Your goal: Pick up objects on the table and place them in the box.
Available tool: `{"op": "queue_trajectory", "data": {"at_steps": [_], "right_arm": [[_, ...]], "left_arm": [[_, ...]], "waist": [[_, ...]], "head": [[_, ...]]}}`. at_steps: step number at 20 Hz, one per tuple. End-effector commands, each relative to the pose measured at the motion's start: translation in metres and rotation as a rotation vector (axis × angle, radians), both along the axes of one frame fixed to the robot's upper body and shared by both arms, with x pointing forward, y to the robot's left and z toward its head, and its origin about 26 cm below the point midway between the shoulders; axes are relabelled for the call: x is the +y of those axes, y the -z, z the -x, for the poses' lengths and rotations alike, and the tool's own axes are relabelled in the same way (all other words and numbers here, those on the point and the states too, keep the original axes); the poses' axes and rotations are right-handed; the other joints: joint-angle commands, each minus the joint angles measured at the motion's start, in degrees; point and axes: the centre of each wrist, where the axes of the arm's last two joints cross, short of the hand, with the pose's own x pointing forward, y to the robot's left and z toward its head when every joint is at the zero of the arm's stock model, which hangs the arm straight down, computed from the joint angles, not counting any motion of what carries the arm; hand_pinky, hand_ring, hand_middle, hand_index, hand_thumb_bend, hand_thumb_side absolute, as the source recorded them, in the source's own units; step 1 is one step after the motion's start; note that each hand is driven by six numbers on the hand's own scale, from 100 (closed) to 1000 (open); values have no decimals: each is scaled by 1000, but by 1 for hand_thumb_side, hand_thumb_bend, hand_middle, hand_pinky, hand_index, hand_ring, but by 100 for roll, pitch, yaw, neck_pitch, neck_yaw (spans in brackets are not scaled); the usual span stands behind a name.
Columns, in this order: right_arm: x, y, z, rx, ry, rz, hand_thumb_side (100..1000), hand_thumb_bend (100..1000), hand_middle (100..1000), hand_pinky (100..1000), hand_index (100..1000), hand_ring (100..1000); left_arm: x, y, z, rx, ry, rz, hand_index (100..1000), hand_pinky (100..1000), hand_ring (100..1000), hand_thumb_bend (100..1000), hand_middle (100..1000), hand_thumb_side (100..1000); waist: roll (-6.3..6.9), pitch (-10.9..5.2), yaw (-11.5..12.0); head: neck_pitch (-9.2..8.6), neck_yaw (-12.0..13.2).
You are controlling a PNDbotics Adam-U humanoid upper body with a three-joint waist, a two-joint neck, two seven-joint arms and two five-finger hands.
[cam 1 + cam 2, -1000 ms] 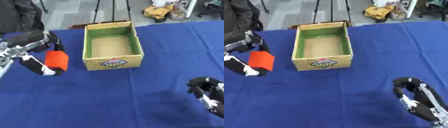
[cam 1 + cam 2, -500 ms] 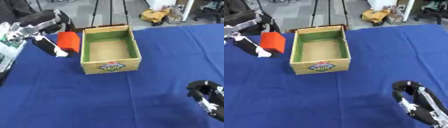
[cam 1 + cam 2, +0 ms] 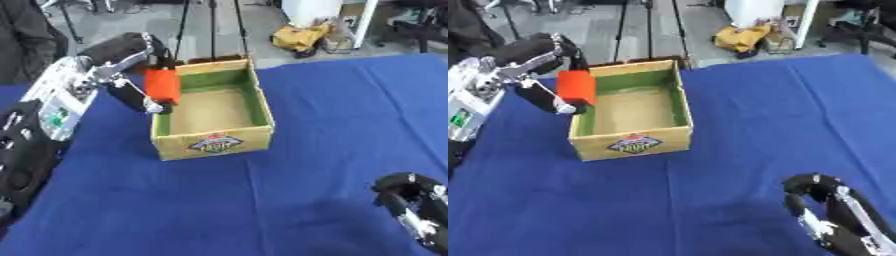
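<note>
Box (image 3: pixel 213 144) with unreadable diamond-shaped label, orange block (image 3: pixel 163 85) in left hand (image 3: pixel 131 60).

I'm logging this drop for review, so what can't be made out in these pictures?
- Left hand: its grip side is hidden behind the orange block in both views.
- Box: its front label print is too blurred to read.
- Right hand: cut off by the lower right corner.

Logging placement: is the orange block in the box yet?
Not yet: orange block is held by the left hand at the box left wall.
</note>
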Motion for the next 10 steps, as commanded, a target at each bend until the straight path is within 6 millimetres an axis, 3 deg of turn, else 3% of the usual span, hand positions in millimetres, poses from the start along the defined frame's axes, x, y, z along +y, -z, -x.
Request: {"op": "queue_trajectory", "data": {"at_steps": [1,10], "right_arm": [[0,-8,-2,-21,-15,14,501,335,415,755,694,508],[2,-9,-4,-26,-28,22,505,336,415,755,694,508]], "left_arm": [[2,-12,-6,-67,-35,18,169,100,100,432,100,100],[-5,4,-15,-96,-79,42,176,100,100,411,100,100]], "waist": [[4,-60,-51],[74,20,-185]], "head": [[-107,53],[-182,92]]}}
